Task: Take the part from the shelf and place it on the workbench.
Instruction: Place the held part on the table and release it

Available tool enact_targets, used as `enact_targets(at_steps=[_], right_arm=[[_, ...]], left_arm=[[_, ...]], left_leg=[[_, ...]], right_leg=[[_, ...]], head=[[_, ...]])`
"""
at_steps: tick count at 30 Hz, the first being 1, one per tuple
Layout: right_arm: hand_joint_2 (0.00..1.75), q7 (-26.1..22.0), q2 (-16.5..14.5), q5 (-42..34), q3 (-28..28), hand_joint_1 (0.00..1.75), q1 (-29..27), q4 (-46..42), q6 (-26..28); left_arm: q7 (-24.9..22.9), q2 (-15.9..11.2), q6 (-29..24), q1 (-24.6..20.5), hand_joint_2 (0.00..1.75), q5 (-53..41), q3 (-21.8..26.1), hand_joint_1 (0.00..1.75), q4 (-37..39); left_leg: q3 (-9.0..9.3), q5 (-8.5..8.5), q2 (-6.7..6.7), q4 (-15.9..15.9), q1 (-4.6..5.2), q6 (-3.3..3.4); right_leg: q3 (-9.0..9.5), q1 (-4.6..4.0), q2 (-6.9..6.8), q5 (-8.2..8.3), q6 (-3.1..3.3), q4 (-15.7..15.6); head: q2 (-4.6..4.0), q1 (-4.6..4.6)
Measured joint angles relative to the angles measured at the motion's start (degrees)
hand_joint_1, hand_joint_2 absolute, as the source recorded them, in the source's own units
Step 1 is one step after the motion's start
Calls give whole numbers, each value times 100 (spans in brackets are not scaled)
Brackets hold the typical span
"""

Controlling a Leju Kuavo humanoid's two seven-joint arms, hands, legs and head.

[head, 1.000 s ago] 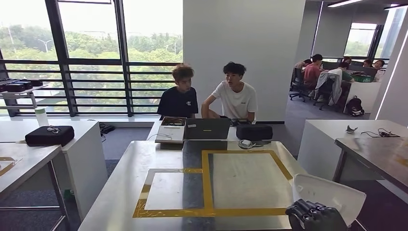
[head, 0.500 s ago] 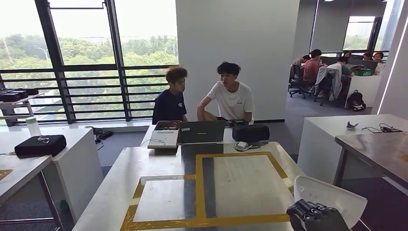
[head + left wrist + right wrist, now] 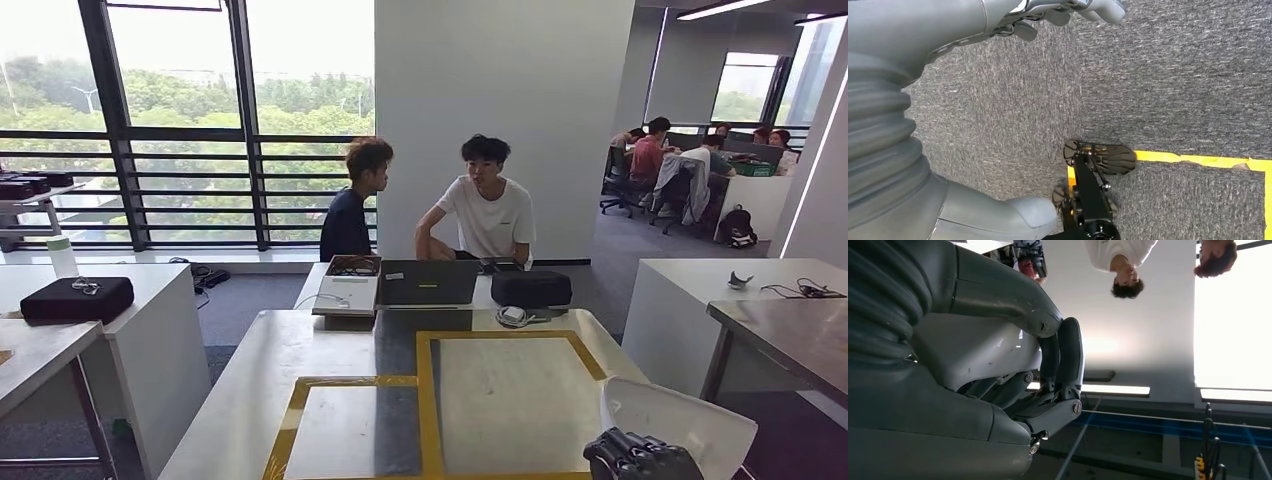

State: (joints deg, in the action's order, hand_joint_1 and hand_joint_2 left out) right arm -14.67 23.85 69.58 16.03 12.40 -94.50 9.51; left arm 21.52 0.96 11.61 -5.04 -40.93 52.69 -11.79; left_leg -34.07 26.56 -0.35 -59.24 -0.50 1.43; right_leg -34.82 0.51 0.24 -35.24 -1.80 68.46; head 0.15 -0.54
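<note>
The part, a white curved panel [image 3: 683,419], is low at the right in the head view, and my right hand [image 3: 638,459] grips its near edge. The right wrist view has the same white panel [image 3: 975,352] pressed between the thumb and the dark fingers [image 3: 1064,360]. Just ahead stands the workbench [image 3: 335,345], a pale metal top marked with yellow tape rectangles [image 3: 428,400]; the part hangs off its right front corner. My left hand [image 3: 998,30] hangs over grey carpet, fingers apart and holding nothing.
Two people sit behind the far end of the bench, where a laptop [image 3: 428,284], a black case [image 3: 531,289] and an open box [image 3: 349,284] lie. A white table [image 3: 150,300] stands to the left, a metal table [image 3: 790,335] to the right. Yellow floor tape [image 3: 1198,160] crosses the carpet.
The whole picture has shifted as the camera moved: the workbench now sits lower and closer. My right hand still holds the white part, slightly lower in the picture.
</note>
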Motion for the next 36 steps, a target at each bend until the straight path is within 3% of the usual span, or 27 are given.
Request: enact_targets(at_steps=[1,2,3,4,6,8,11,13,14,16,17,18,19,21,22,24,28,30,32,33,34,36], right_arm=[[175,1,-10,3,3,175,-3,2,-4],[175,2,-25,11,5,175,-7,5,-9],[175,4,-45,26,9,175,-9,8,-13],[175,8,-64,40,11,175,-7,11,-17],[175,14,-92,64,14,175,0,14,-18],[175,17,-111,71,15,175,16,15,-19],[175,17,-139,73,15,175,36,15,-18],[175,17,-155,73,16,175,50,12,-16],[175,17,-167,74,16,175,56,11,-16],[175,15,-190,74,17,175,57,11,-17],[175,14,-200,74,17,175,53,12,-19],[175,15,-210,74,17,175,50,13,-20],[175,16,-220,74,17,175,48,13,-20],[175,15,-238,75,17,175,49,13,-19],[175,13,-245,76,17,175,52,13,-19],[175,9,-254,86,17,175,57,13,-18],[175,8,-258,97,17,175,53,-3,-15],[175,0,-255,81,17,175,51,-13,-14],[175,-19,-252,63,17,175,34,-8,-23],[175,-28,-252,59,17,175,25,-3,-29],[175,-36,-251,58,17,175,22,2,-34],[175,-45,-249,58,17,175,27,6,-39]], left_arm=[[1,3,-3,1,175,-2,1,0,1],[0,4,-6,2,175,-10,1,0,1],[-1,4,-9,2,175,-21,1,0,0],[-3,4,-10,1,175,-33,1,0,-1],[-10,5,-11,-6,175,-56,0,0,-1],[-22,4,-11,-16,175,-71,-1,0,-2],[-33,-2,-11,-30,175,-78,-1,0,-6],[-30,-5,-10,-45,175,-81,-1,0,-11],[-28,-9,-10,-50,175,-83,-1,0,-14],[-32,-15,-10,-49,175,-84,-1,0,-14],[-35,-18,-10,-41,175,-84,-1,0,-13],[-38,-19,-10,-32,175,-84,-1,0,-13],[-39,-19,-10,-25,175,-84,-1,0,-13],[-38,-25,-10,-22,175,-86,-1,0,-13],[-37,-27,-10,-24,175,-87,-1,0,-13],[-37,-27,-11,-29,175,-91,-1,0,-12],[-27,-20,-13,-32,175,-95,-1,0,-15],[-19,-17,-20,-31,175,-93,-1,0,-15],[-18,-16,-30,-25,175,-92,-1,0,-13],[-19,-15,-36,-21,175,-92,0,0,-13],[-20,-12,-40,-18,175,-92,1,0,-12],[-21,1,-54,-17,175,-93,1,0,-12]], left_leg=[[22,27,0,0,1,7],[50,58,-2,-1,3,8],[92,94,-7,-1,3,3],[147,133,-14,-1,3,-6],[269,223,-28,-1,10,-39],[329,301,-36,6,20,-98],[381,360,-28,57,22,-201],[336,467,-12,-137,26,-264],[198,588,-6,-420,23,-291],[-278,871,-1,-1209,19,-331],[-502,914,0,-1505,17,-343],[-633,825,0,-1595,15,-348],[-649,612,1,-1456,13,-348],[-414,44,5,-692,12,-326],[-265,-115,4,-332,17,-302],[-112,-158,1,-8,30,-228],[-17,-67,-1,50,15,-67],[48,-23,5,73,-1,-12],[94,38,8,71,0,6],[126,72,5,67,1,4],[173,113,1,64,2,-2],[298,207,-8,62,2,-26]], right_leg=[[-271,3,0,-104,-14,394],[-485,5,0,-107,-18,648],[-592,6,0,21,-13,680],[-567,5,-1,264,1,463],[-280,-12,-5,806,59,-358],[-44,-47,-8,1001,120,-894],[41,-53,5,942,201,-1007],[131,-17,5,925,267,-1068],[179,-4,-1,908,296,-1088],[243,-7,-9,846,331,-1091],[276,-8,-9,810,333,-1090],[319,-9,-5,773,330,-1089],[376,-7,-2,730,323,-1089],[505,-7,1,625,291,-1087],[548,-15,5,570,265,-1079],[579,-35,13,495,210,-1081],[580,-26,10,357,78,-968],[244,-13,2,105,24,-340],[-308,-3,0,-117,-3,465],[-502,-2,0,-79,-4,656],[-577,-2,0,96,4,607],[-392,-9,-3,688,52,-105]], head=[[0,-1],[0,-2],[0,-2],[0,-3],[0,-2],[1,-1],[2,2],[1,7],[2,12],[1,19],[1,22],[1,24],[1,26],[0,30],[0,32],[1,24],[2,9],[1,-2],[1,-10],[1,-11],[1,-14],[1,-19]])
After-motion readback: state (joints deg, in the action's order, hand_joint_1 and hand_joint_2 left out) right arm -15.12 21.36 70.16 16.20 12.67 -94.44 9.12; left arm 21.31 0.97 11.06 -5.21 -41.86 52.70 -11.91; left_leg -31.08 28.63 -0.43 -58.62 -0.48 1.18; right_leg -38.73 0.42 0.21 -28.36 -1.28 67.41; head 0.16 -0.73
